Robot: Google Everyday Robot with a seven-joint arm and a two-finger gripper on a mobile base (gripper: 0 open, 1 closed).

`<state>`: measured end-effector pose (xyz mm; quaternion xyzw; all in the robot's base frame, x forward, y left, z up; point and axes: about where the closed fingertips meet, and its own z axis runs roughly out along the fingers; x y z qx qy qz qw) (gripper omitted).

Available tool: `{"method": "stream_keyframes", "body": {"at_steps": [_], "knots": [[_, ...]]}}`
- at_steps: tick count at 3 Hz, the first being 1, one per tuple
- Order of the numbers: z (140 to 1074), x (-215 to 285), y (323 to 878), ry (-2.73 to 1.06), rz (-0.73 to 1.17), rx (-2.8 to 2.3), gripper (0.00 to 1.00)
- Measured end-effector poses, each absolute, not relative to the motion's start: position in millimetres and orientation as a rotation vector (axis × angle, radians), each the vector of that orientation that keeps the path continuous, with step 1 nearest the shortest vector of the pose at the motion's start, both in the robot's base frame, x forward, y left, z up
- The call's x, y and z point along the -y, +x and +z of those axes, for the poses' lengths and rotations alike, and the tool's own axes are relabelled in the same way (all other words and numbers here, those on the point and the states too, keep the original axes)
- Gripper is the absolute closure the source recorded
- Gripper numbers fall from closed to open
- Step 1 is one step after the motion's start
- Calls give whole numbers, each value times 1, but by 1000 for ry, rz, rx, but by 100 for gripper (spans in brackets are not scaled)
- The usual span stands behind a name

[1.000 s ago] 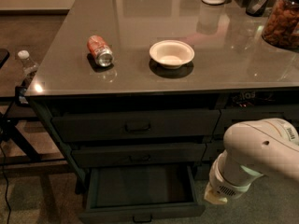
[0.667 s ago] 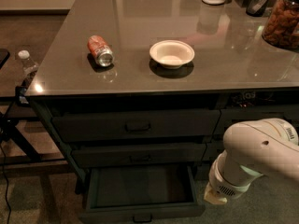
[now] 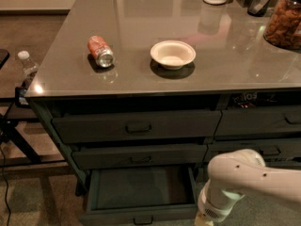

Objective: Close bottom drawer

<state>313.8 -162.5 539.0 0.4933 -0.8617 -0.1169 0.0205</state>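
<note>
The bottom drawer (image 3: 141,188) is pulled out, lowest of three wide dark grey-green drawers, and its inside is bare. Its flat front with a small dark pull (image 3: 142,220) lies at the lower edge of the view. My white arm (image 3: 256,180) comes in from the lower right. My gripper (image 3: 203,219) hangs at the very bottom edge, just right of the drawer's front right corner, mostly cut off by the frame.
The middle drawer (image 3: 138,157) and top drawer (image 3: 136,126) are shut. A narrower drawer stack (image 3: 263,121) stands to the right. On the tabletop lie a red can (image 3: 100,51) and a white bowl (image 3: 172,54). A plastic bottle (image 3: 28,67) sits at the left.
My arm has sunk lower and slightly left, toward the drawer's front right corner. The drawer stands as far open as before.
</note>
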Motion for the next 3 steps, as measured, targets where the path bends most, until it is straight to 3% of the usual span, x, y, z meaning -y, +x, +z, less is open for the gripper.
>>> {"method": "stream_keyframes", "body": {"at_steps": [1,3], "knots": [[478,158,309,1430,-405,2658,100],[468,156,303,1411,-428,2644,100]]}}
